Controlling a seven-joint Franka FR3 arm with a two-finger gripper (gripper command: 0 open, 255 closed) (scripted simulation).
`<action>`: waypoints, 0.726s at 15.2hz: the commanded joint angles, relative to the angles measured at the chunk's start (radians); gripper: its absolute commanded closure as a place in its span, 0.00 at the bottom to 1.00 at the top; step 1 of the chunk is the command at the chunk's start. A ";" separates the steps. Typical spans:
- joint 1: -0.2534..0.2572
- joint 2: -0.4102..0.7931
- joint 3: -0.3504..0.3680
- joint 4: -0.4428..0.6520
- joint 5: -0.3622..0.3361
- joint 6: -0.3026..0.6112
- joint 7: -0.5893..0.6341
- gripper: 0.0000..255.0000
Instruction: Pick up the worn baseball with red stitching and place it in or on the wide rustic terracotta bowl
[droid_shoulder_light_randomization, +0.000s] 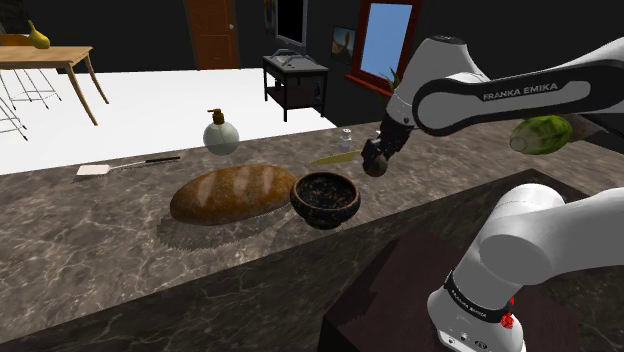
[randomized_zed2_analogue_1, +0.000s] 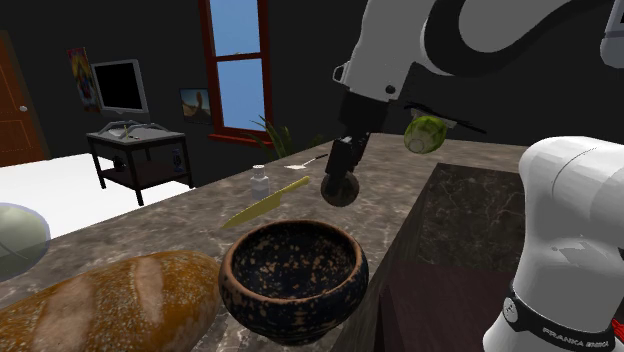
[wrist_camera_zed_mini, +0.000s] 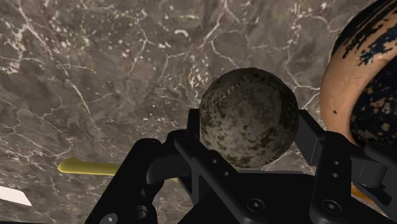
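One ball (wrist_camera_zed_mini: 248, 118), mottled grey-brown with a line of stitches across it, is clamped between the two black fingers of the gripper (wrist_camera_zed_mini: 249, 127), one finger on each side. It hangs clear of the marble counter (droid_shoulder_light_randomization: 100, 240), near the bowl (randomized_zed2_analogue_1: 290, 310) but off to one side of it (the bowl is not yet underneath).

Likely faults from this position:

1. Early release. Opening the fingers here would probably drop the ball onto the counter, where it could roll toward the yellow knife (randomized_zed2_analogue_1: 265, 203) or off the edge.
2. Rim strike. Crossing to the bowl too low could knock the ball or a finger against the rim and shove the bowl into the loaf of bread (droid_shoulder_light_randomization: 232, 192) lying just beside it.
3. Slip. The fingers hold a round surface on small contact areas, so a sudden move may let the ball twist out.
4. High drop. Letting go far above the bowl risks a bounce back out.
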 joint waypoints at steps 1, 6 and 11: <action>0.002 -0.007 0.003 0.024 0.004 -0.031 0.000 1.00; 0.007 -0.023 0.009 0.083 0.011 -0.107 -0.002 1.00; 0.011 -0.031 0.015 0.147 0.018 -0.177 -0.004 1.00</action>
